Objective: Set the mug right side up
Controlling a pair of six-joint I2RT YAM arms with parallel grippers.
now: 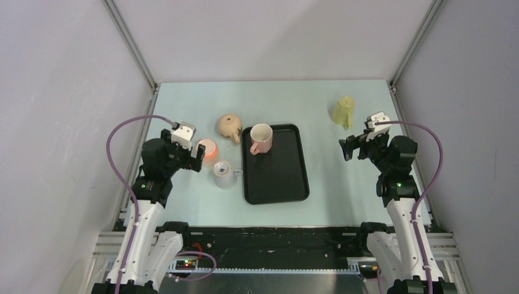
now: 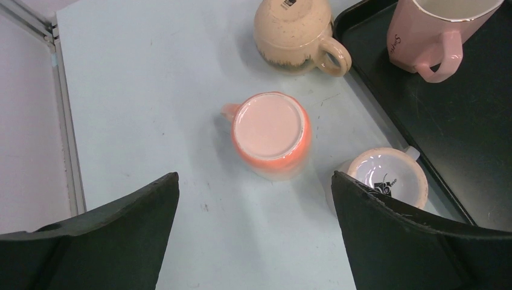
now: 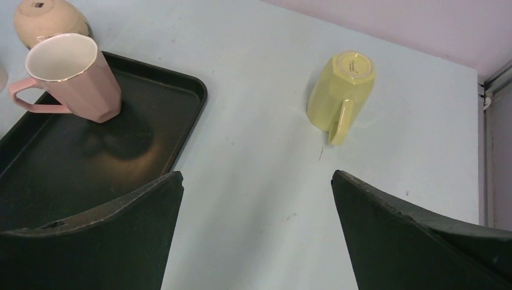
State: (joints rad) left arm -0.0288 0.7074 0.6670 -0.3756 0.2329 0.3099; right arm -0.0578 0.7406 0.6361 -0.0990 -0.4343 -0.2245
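Jaws spread, the left gripper point(image 2: 253, 178) hovers over the upside-down orange mug point(image 2: 268, 130) on the desk point(image 2: 151, 90), just waiting; the right gripper point(image 3: 256, 175) starts toward the yellow mug, jaws also spread.

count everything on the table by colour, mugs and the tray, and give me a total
orange mug: 1
beige mug: 1
white mug: 1
pink mug: 1
yellow mug: 1
black tray: 1
Total: 6 (5 mugs and 1 tray)
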